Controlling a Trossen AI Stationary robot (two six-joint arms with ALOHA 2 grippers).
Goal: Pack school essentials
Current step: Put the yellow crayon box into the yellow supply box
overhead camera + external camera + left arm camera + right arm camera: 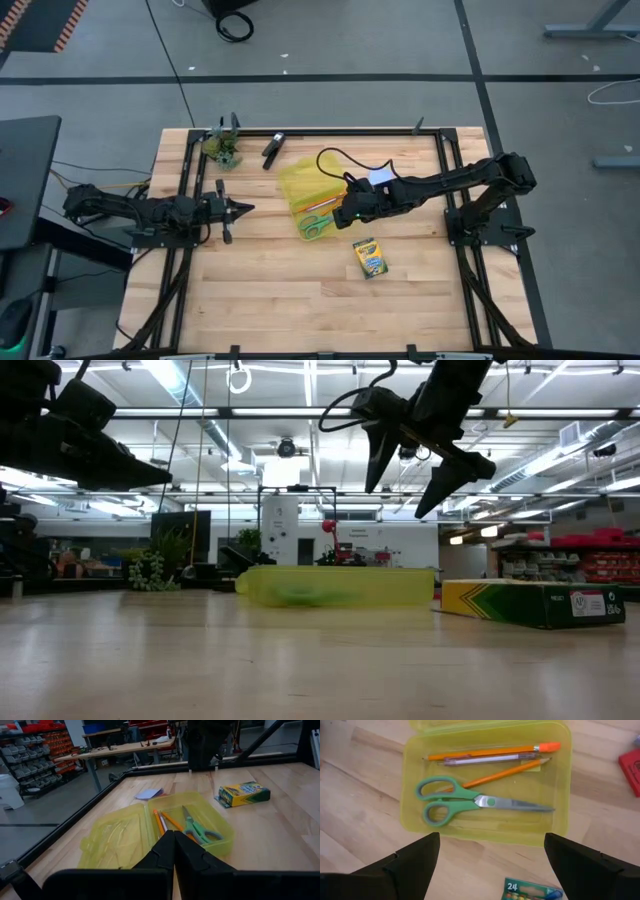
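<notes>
Right gripper [345, 210] is hovering over the yellow case [485, 785], fingers spread wide, nothing between them. The case is lying open on the wooden surface [280, 290], lid [117, 832] folded flat beside it. Sitting inside: green-handled scissors [470, 805], two orange pencils [485, 752] and a purple pen [490, 760] just beside the upper pencil. The crayon box [369, 257] is lying flat on the surface near the case, outside it. The pale blue notepad [148, 794] is resting on the surface behind the case, and something red [631, 770] is showing beside the case at the frame edge. Left gripper [240, 208] is waiting at the surface's left side, fingers pressed together, pointing toward the case.
</notes>
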